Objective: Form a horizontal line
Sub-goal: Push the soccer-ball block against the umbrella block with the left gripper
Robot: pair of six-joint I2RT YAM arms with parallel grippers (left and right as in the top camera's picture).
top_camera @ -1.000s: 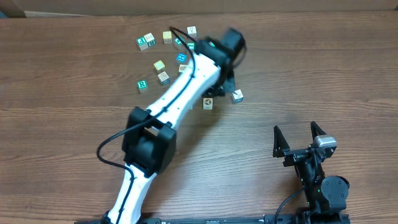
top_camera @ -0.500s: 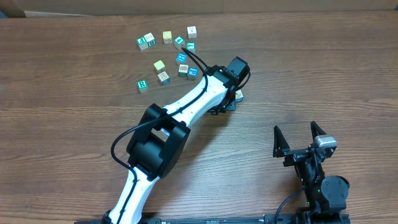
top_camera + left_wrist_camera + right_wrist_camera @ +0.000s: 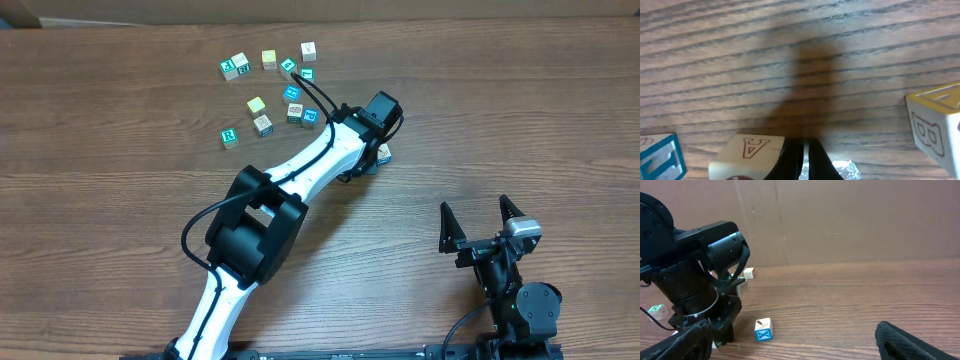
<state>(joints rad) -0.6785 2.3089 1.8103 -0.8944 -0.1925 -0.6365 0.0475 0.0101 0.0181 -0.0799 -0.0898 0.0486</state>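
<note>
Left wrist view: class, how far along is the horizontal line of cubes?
Done: hardly anything. The A cube, blue cube and B cube lie near one another but with gaps, not a touching row. In hand: the left gripper, shut, tips beside the A cube, holding nothing. Left: closing those gaps. The right gripper stands open.

Brown-grained table (image 3: 120,200); white-and-black left arm (image 3: 320,160); tan cube (image 3: 747,150), red A
</note>
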